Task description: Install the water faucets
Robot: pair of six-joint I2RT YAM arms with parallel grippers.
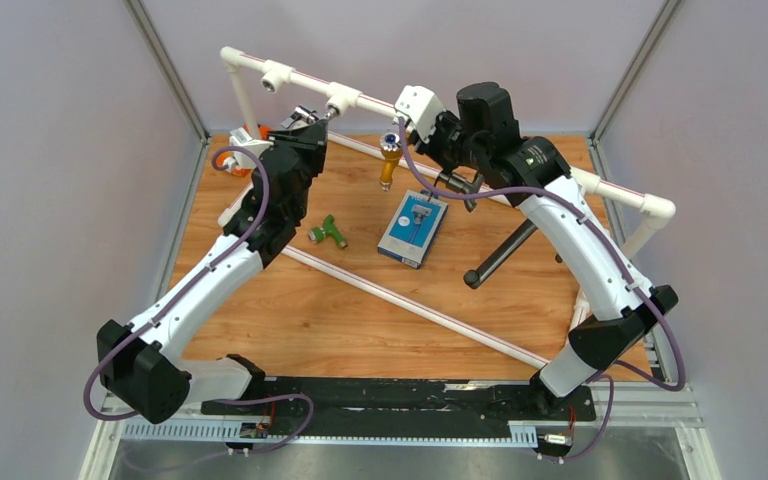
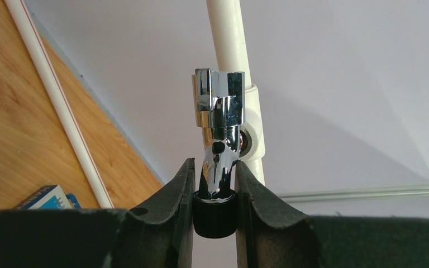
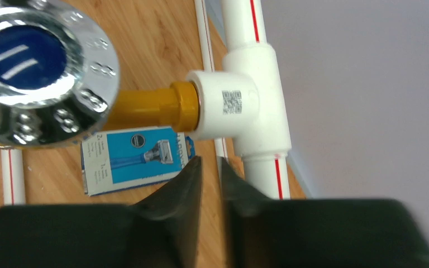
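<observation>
My left gripper (image 2: 215,192) is shut on the black spout tip of the shiny chrome faucet (image 2: 219,117). It holds the faucet raised, with its body against a tee socket (image 2: 252,139) of the white pipe frame (image 1: 360,100). In the top view this gripper (image 1: 312,122) is at the back left. The green plastic faucet (image 1: 328,233) lies on the wooden table. My right gripper (image 3: 209,163) is almost shut with a narrow gap and holds nothing. It sits just below a tee (image 3: 240,106) that holds a yellow-bodied tap with a round chrome handle (image 3: 31,72).
A flat blue-and-white box (image 1: 412,230) lies mid-table and also shows in the right wrist view (image 3: 134,159). A white base pipe (image 1: 410,300) of the frame runs diagonally across the table. A black rod (image 1: 500,255) leans at the right. An orange item (image 1: 250,135) sits at the back left.
</observation>
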